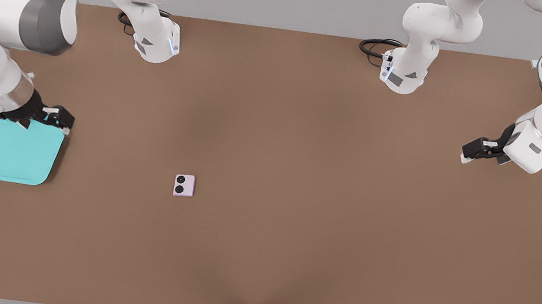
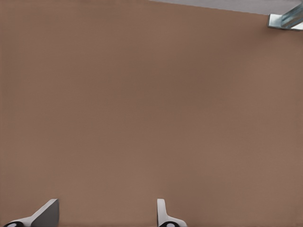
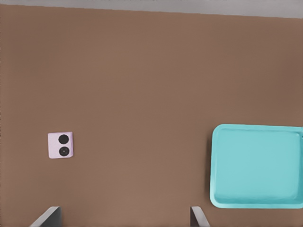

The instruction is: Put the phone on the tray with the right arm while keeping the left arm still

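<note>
A bare brown bench (image 1: 299,178) fills the scene, with grey floor beyond its edges. The turquoise tray (image 1: 4,153) lies near the bench's edge at the front view's left, nothing in it. The right arm's gripper (image 1: 56,119) hangs over the tray's far corner, its fingers (image 3: 47,216) spread wide with only bench between them. The phone (image 1: 184,185) lies flat on the bench, well apart from the jaws and the tray, toward the middle, its two black circles facing up.
</note>
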Robot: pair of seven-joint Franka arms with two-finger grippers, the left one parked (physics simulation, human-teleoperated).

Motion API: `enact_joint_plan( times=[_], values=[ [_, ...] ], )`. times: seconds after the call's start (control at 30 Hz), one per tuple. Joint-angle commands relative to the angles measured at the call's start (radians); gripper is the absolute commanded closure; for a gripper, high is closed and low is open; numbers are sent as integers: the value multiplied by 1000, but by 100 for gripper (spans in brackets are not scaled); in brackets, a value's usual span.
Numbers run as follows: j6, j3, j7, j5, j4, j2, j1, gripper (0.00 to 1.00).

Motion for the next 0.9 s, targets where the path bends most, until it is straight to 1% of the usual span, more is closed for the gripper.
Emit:
enact_joint_plan(
  times=[0.0, 0.07, 0.1, 0.13, 0.17, 0.2, 0.23, 0.27, 0.3, 0.33, 0.37, 0.4, 0.5, 0.53, 0.57, 0.67, 0.73, 0.87],
  values=[
    [36, 0, 0, 13, -13, -12, 0, 0],
    [51, 15, 37, 11, -19, 12, 17, 0],
    [74, 29, 55, 10, -38, 54, 41, 0],
    [159, 53, 55, 10, -88, 84, 49, 0],
    [194, 56, 68, 10, -89, 123, 78, 0],
    [280, 56, 129, 11, -111, 183, 112, 0],
    [405, 56, 196, 5, -176, 216, 143, 0],
    [510, 56, 233, 5, -242, 227, 144, 0],
    [620, 69, 337, 5, -311, 243, 155, 0],
    [660, 70, 426, 7, -338, 264, 173, 0],
    [740, 70, 450, 8, -397, 270, 186, 0],
    [765, 69, 453, 10, -408, 289, 196, 0],
    [817, 55, 637, 13, -401, 379, 249, 0],
    [821, 33, 674, 19, -386, 413, 279, 0],
    [852, 33, 720, 27, -385, 431, 288, 0],
    [864, 44, 723, 19, -405, 483, 290, 0],
    [864, 66, 724, 21, -411, 513, 291, 0],
    [898, 69, 720, 19, -455, 513, 287, 0]
  ],
)
